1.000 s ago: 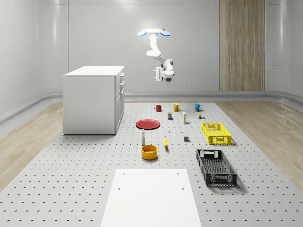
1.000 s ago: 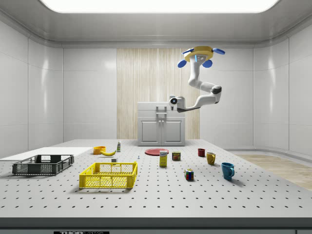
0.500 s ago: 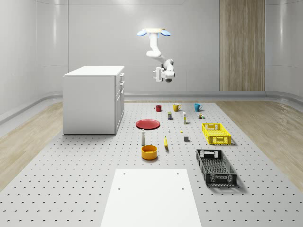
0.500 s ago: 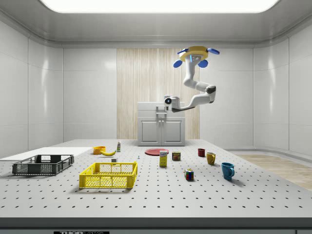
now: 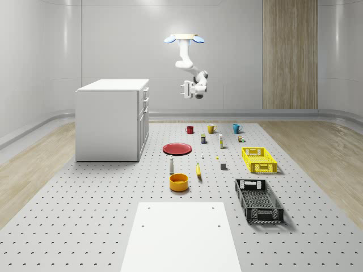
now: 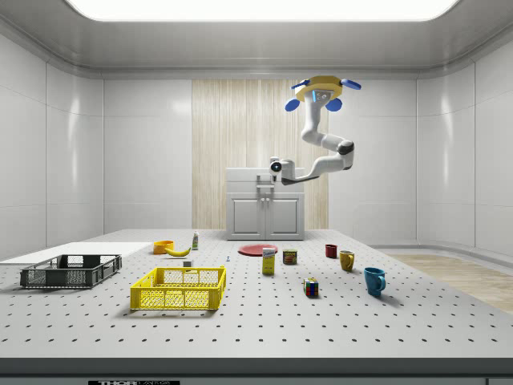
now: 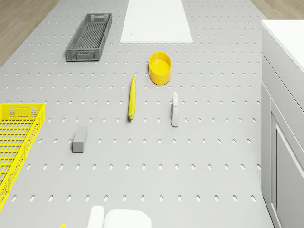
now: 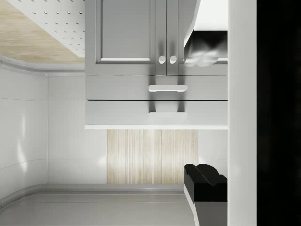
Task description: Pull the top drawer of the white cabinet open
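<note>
Gripper (image 5: 183,38) hovering high beside white cabinet (image 5: 110,119), fingers (image 8: 205,181) spread open, facing top drawer (image 8: 155,112) but well apart, drawer shut, cabinet on bench (image 5: 85,215)

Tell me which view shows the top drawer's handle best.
The wrist view: it faces the cabinet front, the top drawer's handle centred and shut. In the side view it sits behind the gripper. The whole-scene view shows the white cabinet edge-on; the drone view catches its top and part of its front, without the handles.
</note>
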`<state>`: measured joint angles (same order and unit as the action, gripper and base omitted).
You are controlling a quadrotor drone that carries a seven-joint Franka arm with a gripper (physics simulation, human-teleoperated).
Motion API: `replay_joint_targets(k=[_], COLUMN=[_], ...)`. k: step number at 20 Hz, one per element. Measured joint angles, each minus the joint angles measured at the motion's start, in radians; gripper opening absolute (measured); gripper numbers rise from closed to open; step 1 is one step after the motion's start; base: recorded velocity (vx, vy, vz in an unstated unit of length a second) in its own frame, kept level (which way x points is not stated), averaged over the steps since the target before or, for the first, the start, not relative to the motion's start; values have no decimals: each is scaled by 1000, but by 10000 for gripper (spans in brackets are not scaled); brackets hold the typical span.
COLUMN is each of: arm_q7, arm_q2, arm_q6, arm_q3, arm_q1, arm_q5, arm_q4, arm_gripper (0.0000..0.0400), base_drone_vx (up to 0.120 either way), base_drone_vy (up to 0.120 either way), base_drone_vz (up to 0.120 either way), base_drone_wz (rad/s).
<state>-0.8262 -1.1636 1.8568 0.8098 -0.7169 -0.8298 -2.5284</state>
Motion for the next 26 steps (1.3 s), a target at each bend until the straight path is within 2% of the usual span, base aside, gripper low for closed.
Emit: replay_joint_targets(k=[13, 26], arm_q7=[44, 114], arm_q2=[30, 102], arm_q6=[147, 282], arm_q3=[-121, -244], arm_q1=[-51, -121], arm_q5=[-127, -291], arm_q4=[-71, -97], arm_gripper=[305, 305], base_drone_vx=[0, 0], base_drone_vy=[0, 0], base_drone_vz=[0, 0], base_drone_wz=[0, 0])
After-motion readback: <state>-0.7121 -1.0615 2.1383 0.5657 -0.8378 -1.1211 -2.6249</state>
